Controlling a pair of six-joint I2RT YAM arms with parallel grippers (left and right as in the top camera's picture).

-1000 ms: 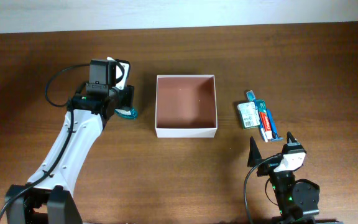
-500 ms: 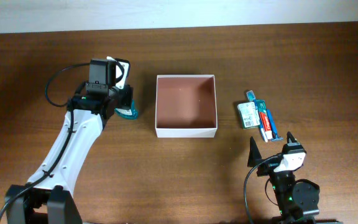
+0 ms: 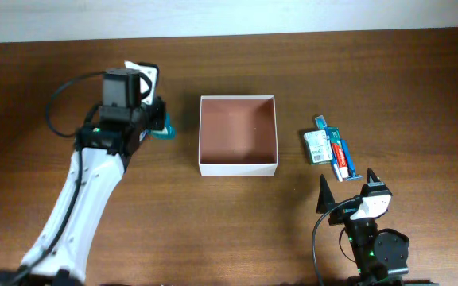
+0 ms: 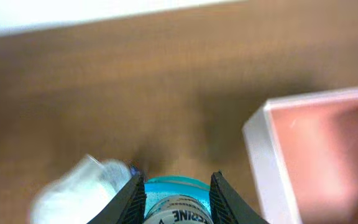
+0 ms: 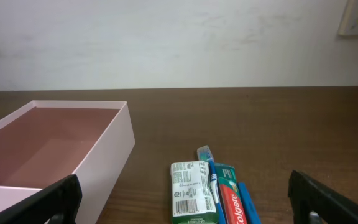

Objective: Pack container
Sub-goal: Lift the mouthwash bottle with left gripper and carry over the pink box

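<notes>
Baring reddish-brown inside, lidless container [image 3: 238, 168]

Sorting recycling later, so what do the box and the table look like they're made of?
Box: probably cardboard or paperboard with a matte finish. It has thin straight walls, crisp corners and no gloss. Table: wood or wood-look laminate with a low sheen. It is brown with grain streaks, but the pictures cannot settle which of the two it is.
</notes>
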